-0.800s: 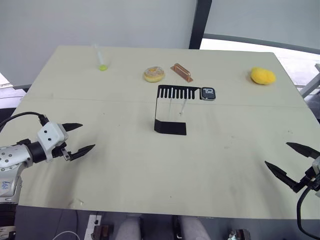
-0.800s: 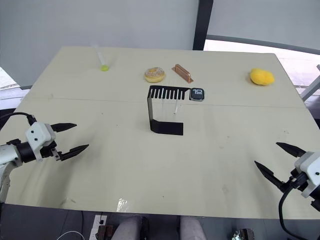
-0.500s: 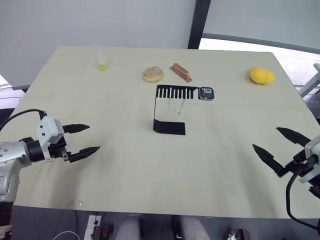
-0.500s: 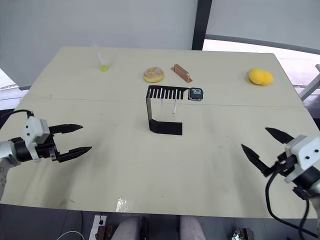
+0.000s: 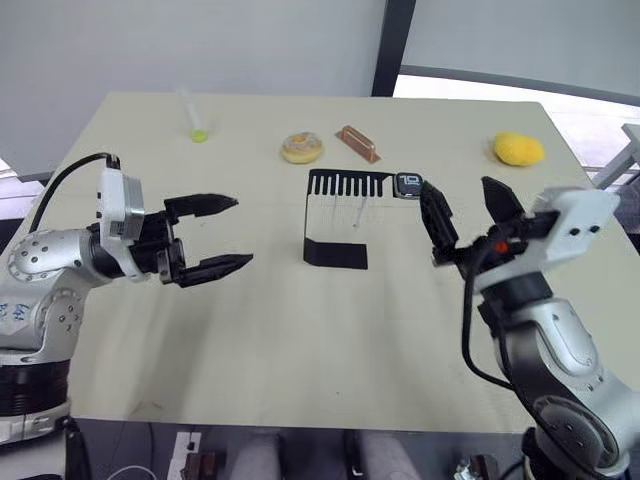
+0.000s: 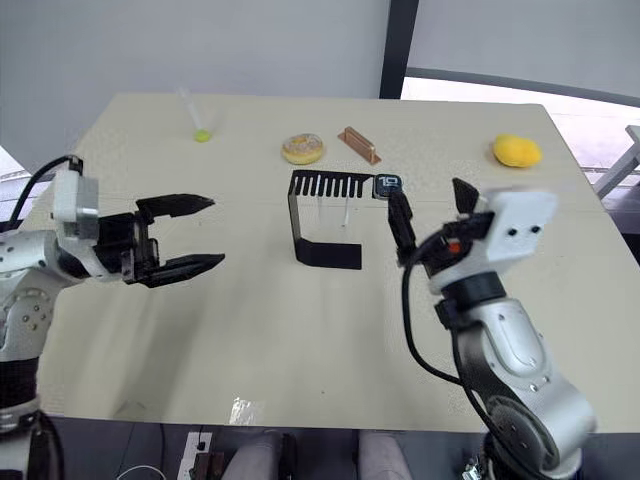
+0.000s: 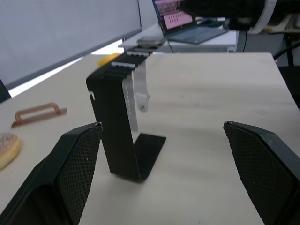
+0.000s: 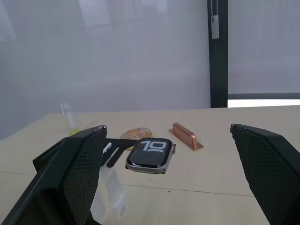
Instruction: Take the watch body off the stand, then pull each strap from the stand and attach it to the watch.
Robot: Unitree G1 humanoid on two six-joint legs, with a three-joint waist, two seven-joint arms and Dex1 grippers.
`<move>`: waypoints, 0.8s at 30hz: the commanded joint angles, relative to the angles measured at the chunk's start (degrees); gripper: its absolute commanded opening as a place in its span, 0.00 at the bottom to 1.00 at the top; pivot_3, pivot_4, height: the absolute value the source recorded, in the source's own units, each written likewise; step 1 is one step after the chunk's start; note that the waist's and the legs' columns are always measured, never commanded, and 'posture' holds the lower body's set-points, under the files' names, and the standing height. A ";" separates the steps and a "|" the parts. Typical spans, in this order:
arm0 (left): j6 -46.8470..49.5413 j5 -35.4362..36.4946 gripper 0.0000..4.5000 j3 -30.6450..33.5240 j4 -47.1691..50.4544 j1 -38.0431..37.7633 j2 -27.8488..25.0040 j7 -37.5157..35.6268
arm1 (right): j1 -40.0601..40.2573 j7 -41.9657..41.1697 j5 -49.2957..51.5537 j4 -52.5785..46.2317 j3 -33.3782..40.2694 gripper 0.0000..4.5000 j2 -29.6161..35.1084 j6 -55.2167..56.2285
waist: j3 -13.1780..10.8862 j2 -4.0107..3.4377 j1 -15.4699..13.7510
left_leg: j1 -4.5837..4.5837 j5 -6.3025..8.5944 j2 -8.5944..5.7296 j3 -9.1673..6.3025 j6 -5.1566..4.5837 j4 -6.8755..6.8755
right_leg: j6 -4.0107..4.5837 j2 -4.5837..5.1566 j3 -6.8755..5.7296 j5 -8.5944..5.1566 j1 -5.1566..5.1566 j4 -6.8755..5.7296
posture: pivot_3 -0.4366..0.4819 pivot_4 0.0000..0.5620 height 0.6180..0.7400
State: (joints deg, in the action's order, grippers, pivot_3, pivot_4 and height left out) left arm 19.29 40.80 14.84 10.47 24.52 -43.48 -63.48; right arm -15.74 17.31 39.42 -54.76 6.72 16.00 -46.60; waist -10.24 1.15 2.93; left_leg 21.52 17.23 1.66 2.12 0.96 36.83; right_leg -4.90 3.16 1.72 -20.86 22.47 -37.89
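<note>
The black stand (image 5: 338, 218) sits mid-table, its slotted top plate (image 5: 346, 184) facing up. At the plate's right end rests the watch body (image 5: 409, 184), also the watch body (image 8: 150, 154), dark screen with white digits. Two white straps (image 5: 357, 212) hang from the slots, seen as straps (image 7: 135, 96) in the left wrist view. My right gripper (image 5: 457, 186) is open, raised just right of and in front of the watch, touching nothing. To the stand's left, my left gripper (image 5: 241, 232) is open and empty, pointing at the stand.
Along the table's far side lie a bagel (image 5: 301, 148), a copper handle (image 5: 358, 143), a yellow lump (image 5: 519, 149) at the right and a clear tube with a green end (image 5: 194, 118) at the left. A laptop (image 7: 187, 23) shows on another desk.
Both arms swung in from the table's near corners toward the stand. The right gripper rose and came close to the watch body; the left moved right. Both stayed open.
</note>
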 commanded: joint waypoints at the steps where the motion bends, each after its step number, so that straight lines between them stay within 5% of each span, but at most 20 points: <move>1: 2.83 3.60 0.99 0.65 1.94 1.15 -0.92 -1.30 | -3.79 2.78 -1.88 -0.84 -2.48 1.00 -0.45 -3.68 | -0.01 -0.01 0.10 | 0.11 0.03 0.03 0.01 -0.05 0.19 | 0.00 -0.02 0.00 0.00 0.05 -0.06 | 0.48 0.27 1.00; 24: 5.62 2.15 0.99 -1.85 1.85 8.90 1.60 2.08 | -14.43 -1.55 -12.01 13.22 -6.21 1.00 -6.63 -4.62 | -0.01 -0.01 0.34 | 0.11 0.09 0.03 0.04 -0.17 0.25 | -0.03 -0.06 0.09 0.01 0.06 -0.03 | 0.48 0.27 1.00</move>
State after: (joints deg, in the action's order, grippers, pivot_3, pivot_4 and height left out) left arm 25.00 42.67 12.31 10.49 33.10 -41.63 -62.13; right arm -29.03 16.91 28.62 -40.87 0.24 9.68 -52.66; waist -10.25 1.14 3.27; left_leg 21.63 17.32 1.68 2.17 0.79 37.08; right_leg -4.93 3.10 1.81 -20.84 22.53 -37.91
